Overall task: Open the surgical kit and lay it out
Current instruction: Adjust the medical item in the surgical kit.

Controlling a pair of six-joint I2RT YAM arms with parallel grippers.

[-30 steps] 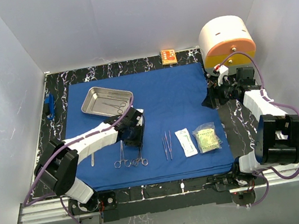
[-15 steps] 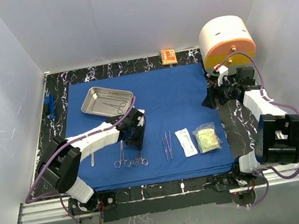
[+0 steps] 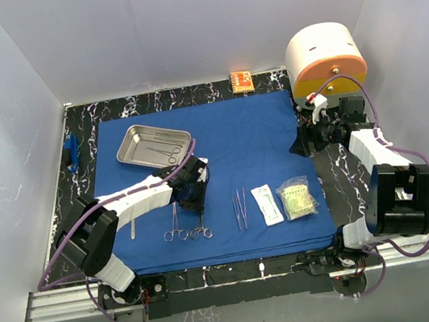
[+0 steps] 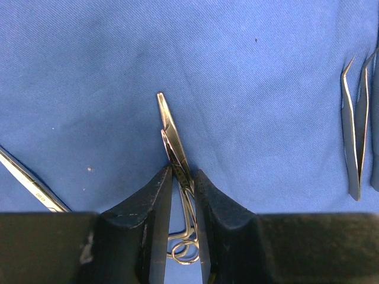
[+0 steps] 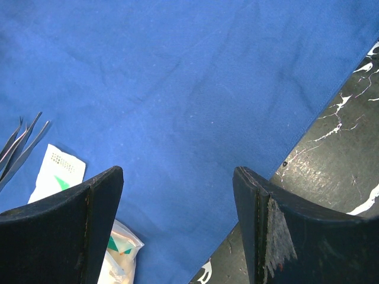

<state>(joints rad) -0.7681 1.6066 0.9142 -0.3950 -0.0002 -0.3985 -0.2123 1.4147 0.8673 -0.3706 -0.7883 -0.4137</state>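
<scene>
Blue drape [image 3: 249, 123] covers the black marbled table [image 3: 188, 96], with the kit spread across it. Nearest, the left gripper [image 4: 182, 171] stands narrow astride the shank of a ring-handled forceps [image 4: 173, 136]; I can't tell whether the pads bite. Best to centre the shank, pinch near the hinge and lift straight, so the drape doesn't ruck. The rings are half hidden behind the fingers. Alongside lie tweezers [image 3: 240, 208] and two packets [image 3: 267, 204]. Farther off, the right gripper [image 5: 177, 177] hangs wide and empty at the drape's edge. What lies in the tray [image 3: 136, 139] looks like a ring-handled instrument.
</scene>
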